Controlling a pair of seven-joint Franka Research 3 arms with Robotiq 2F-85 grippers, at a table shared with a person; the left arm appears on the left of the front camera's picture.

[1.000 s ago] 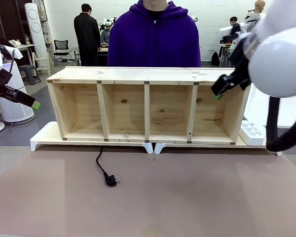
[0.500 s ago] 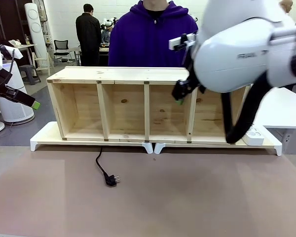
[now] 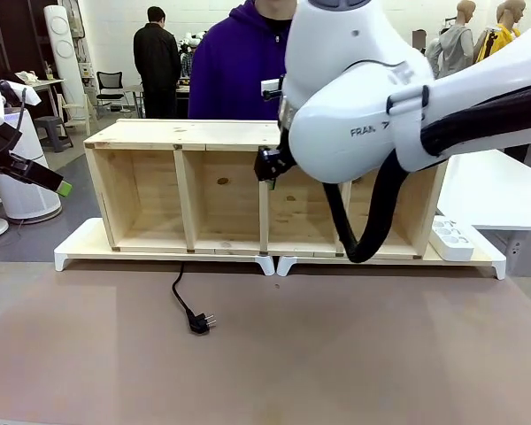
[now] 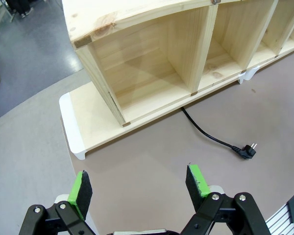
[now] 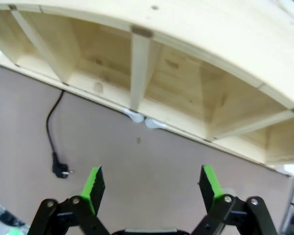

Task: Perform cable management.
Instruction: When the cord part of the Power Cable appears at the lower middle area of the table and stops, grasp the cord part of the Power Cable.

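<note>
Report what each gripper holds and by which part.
Nothing is held. The left gripper and the right gripper are open and empty; the cable lies free on the table.

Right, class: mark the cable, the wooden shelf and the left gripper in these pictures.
cable [image 3: 198, 324], front view, on its plug.
wooden shelf [image 3: 186, 135], front view, on its top board.
left gripper [image 4: 137, 178], left wrist view, midway between its open fingertips.

The front camera looks level across the counter [image 3: 336, 354] at the open face of the wooden shelf [image 3: 186, 135]. Both wrist cameras look down from higher up, the left at the shelf's left end, the right at its middle. All three views share the cable [image 3: 184, 301].
</note>
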